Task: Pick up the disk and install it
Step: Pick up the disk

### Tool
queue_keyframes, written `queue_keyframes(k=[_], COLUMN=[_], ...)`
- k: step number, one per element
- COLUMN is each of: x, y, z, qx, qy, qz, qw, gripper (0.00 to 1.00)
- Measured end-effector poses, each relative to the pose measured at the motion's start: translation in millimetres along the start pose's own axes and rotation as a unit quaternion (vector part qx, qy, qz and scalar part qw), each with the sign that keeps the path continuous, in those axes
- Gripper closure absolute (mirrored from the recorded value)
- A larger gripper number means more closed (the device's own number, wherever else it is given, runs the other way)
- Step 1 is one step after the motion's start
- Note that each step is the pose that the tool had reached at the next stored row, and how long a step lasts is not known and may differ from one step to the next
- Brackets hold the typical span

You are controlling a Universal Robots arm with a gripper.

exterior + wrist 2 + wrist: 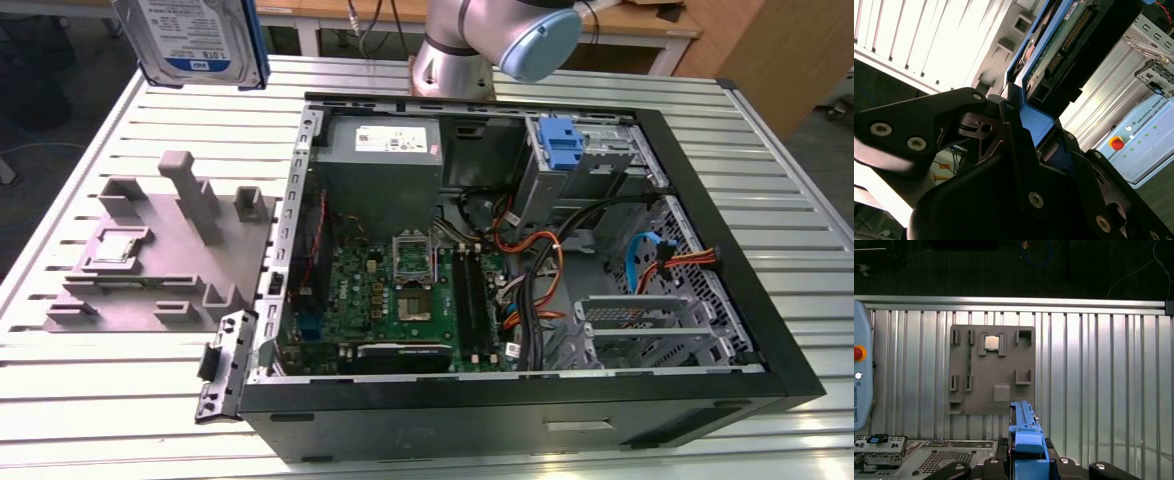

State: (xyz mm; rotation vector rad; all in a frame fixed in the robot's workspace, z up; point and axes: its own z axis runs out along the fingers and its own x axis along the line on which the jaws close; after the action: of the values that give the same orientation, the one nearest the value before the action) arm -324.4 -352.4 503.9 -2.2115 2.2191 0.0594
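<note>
Two black fingers pinched the disk by the blue carrier frame at its near end, seen close in the second wrist view. The drive's green circuit-board side and connector row faced that camera. In the first wrist view the disk ran edge-on away from the camera, its blue frame edge showing. In the exterior view the disk hung upright in the air, white-and-blue label toward the camera, held well above the far part of the desk at the exterior view's left. Below, flat on the ribbed metal desk, lay a grey fixture plate with raised blocks and slots. A small square silver chip sat in one of its pockets. In the exterior view the same plate lay just beside the open computer case, on the exterior view's left of it. The case lay on its side with the panel off. Inside were a green motherboard, a grey power supply in a far corner, and a bare blue bracket in the bay near it. Orange cables and a blue cable ran across the middle, with a perforated metal drive cage toward the exterior view's right. The arm's silver base rose from the desk behind the case. A pale pendant with a red button showed in both wrist views, well apart from the disk.
</note>
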Motion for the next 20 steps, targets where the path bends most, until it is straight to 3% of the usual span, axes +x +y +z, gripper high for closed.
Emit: queue_keyframes(k=[14,20], x=[1.2,9.6], y=[-2.7,-2.8], z=[-0.1,-0.4], qx=[0.0,0.0], qy=[0.0,0.0], qz=[0.0,0.0], qw=[1.0,1.0], gripper=[0.63,0.63])
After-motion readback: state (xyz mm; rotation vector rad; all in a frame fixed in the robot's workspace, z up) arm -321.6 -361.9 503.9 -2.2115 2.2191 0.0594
